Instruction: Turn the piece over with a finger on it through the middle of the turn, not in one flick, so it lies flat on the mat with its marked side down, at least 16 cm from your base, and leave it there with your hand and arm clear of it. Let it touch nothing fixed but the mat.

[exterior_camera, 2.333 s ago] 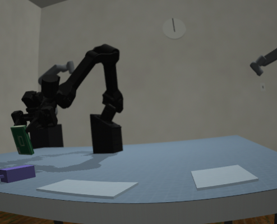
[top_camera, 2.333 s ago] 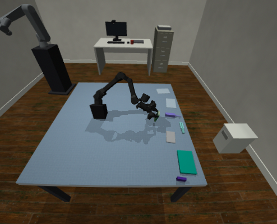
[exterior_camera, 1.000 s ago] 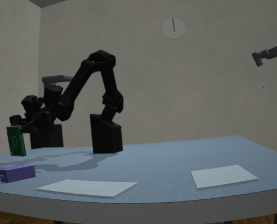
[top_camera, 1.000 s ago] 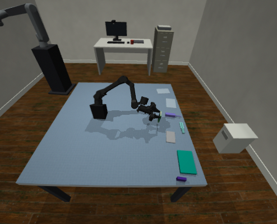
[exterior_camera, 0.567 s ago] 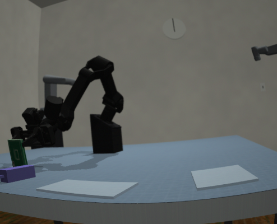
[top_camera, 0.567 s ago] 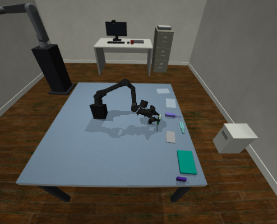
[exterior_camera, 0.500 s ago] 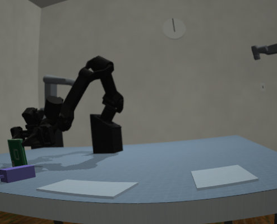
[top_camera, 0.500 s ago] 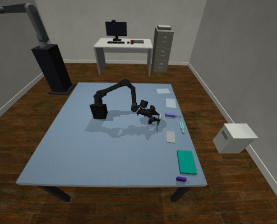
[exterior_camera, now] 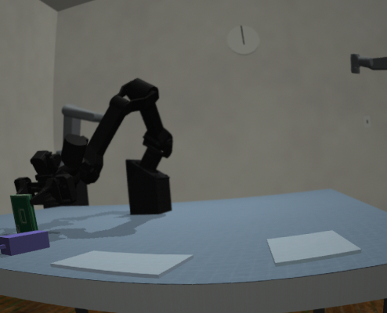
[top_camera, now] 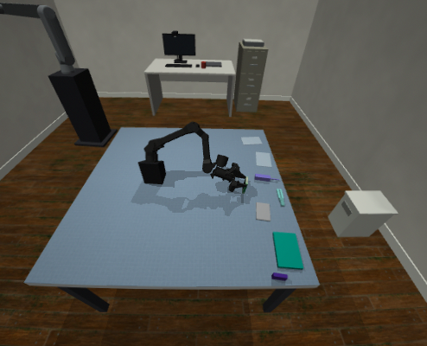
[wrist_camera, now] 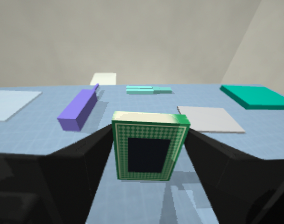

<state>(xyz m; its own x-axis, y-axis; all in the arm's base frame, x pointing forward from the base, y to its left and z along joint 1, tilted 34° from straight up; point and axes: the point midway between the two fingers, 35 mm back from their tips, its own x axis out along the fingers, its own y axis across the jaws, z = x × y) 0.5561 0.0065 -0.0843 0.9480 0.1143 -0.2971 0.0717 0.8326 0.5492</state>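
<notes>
The piece is a small green board (wrist_camera: 149, 150) with a dark rectangle on the face turned toward the wrist camera. It stands nearly upright, on edge, between my two black fingers. My gripper (wrist_camera: 148, 129) is shut on it. In the exterior view the green board (exterior_camera: 23, 213) hangs close above the blue mat, just behind a purple block. In the top view my gripper (top_camera: 241, 183) holds the board (top_camera: 245, 185) right of the arm's base (top_camera: 152, 171), well away from it. Whether the board's lower edge touches the mat I cannot tell.
A purple block (exterior_camera: 24, 242) with a thin stem lies just beyond the board; it also shows in the wrist view (wrist_camera: 78, 110). A teal bar (top_camera: 280, 197), a grey plate (top_camera: 263, 211), a green slab (top_camera: 288, 249), two pale plates (top_camera: 263, 158) and a small purple block (top_camera: 279, 276) lie along the mat's right side.
</notes>
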